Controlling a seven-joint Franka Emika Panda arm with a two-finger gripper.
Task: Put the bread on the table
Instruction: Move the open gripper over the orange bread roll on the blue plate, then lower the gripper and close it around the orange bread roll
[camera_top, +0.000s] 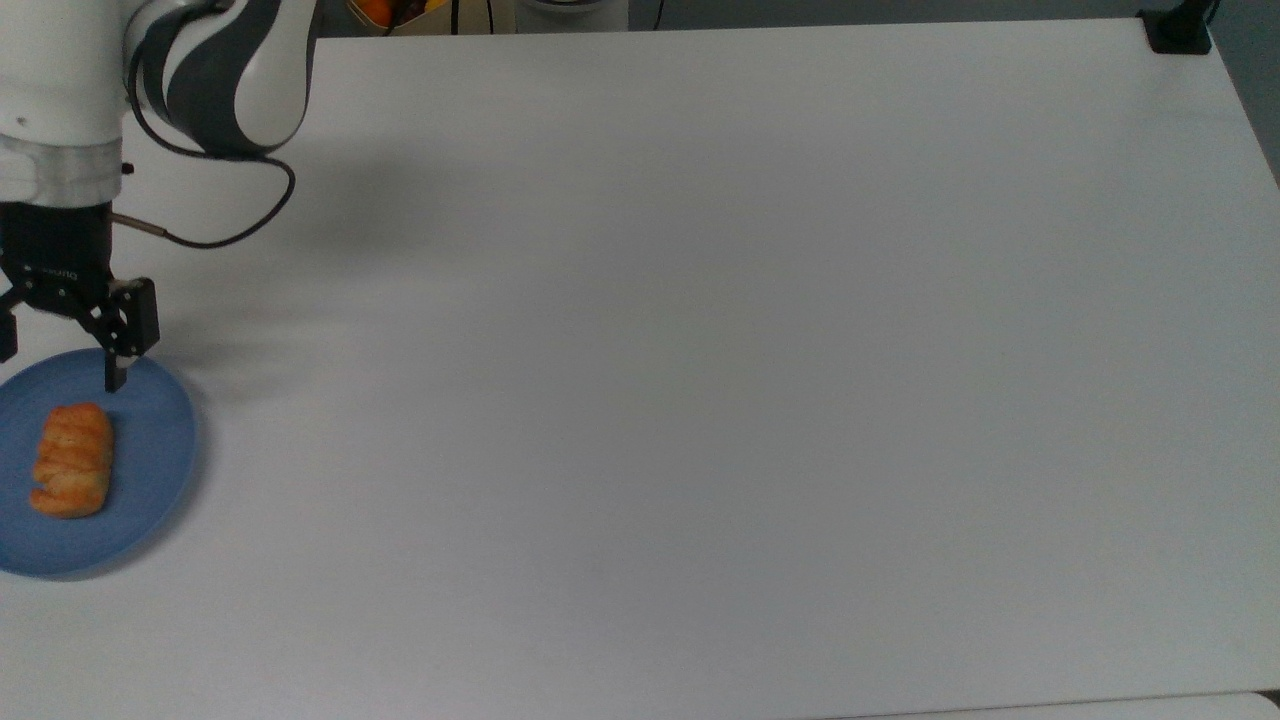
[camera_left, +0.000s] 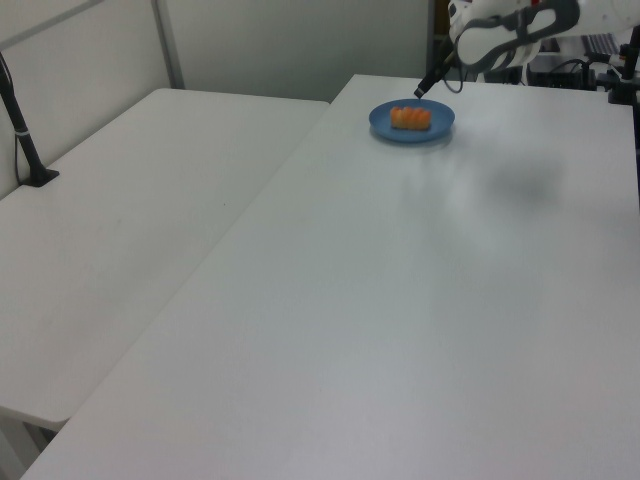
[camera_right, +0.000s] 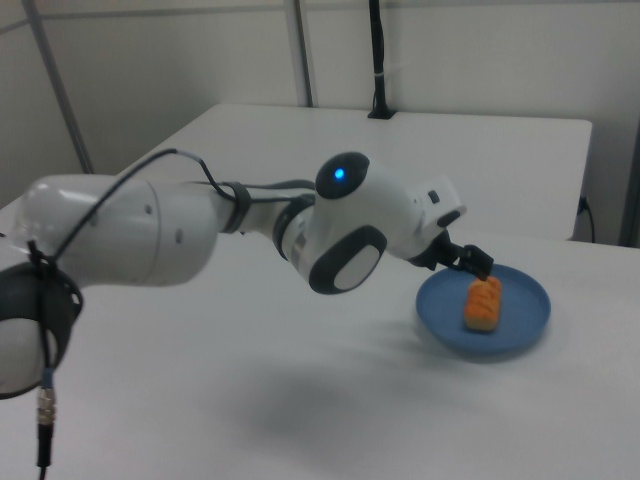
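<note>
The bread (camera_top: 72, 460) is a golden-orange ridged roll lying on a round blue plate (camera_top: 155, 470) at the top view's left edge. The plate stands on the white table (camera_top: 700, 400). My gripper (camera_top: 60, 362) is open and holds nothing. It hangs over the plate's rim, just above the bread as the top view shows it. One fingertip (camera_top: 116, 380) points down over the plate. In the left view the bread (camera_left: 410, 117) rests on the plate (camera_left: 441, 124) at the far end. In the right view the gripper (camera_right: 474, 262) is beside the bread (camera_right: 483, 303).
A black clamp (camera_top: 1178, 30) sits at the table's corner in the top view's upper right. A second white table (camera_left: 130, 200) with a black post (camera_left: 24, 125) adjoins on the left view's left. The white arm (camera_right: 200, 230) spans the right view's middle.
</note>
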